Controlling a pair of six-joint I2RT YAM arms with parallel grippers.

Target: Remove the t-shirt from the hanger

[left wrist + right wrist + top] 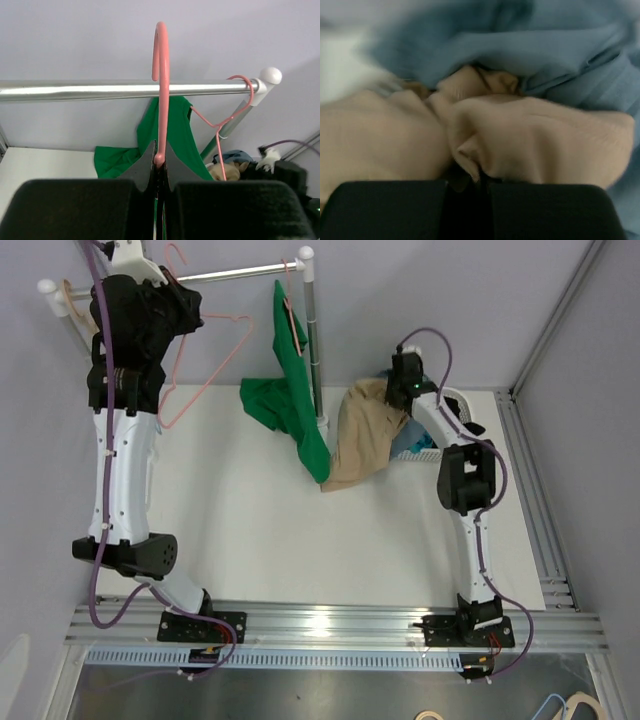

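My left gripper (168,282) is up at the left of the rail, shut on the neck of a bare pink hanger (205,370). In the left wrist view the hanger's hook (160,75) rises from between my closed fingers (160,161), in front of the rail. My right gripper (397,392) is shut on a fold of a tan t-shirt (365,435), which trails onto the table right of the rack post. In the right wrist view the tan t-shirt (535,135) fills the middle of the frame above my right gripper (480,175).
A green t-shirt (295,390) hangs on a second pink hanger (220,125) at the right end of the metal rail (240,272), beside the post (315,340). Blue cloth (415,445) lies under the tan t-shirt. Spare hangers (560,708) lie below the table's front edge.
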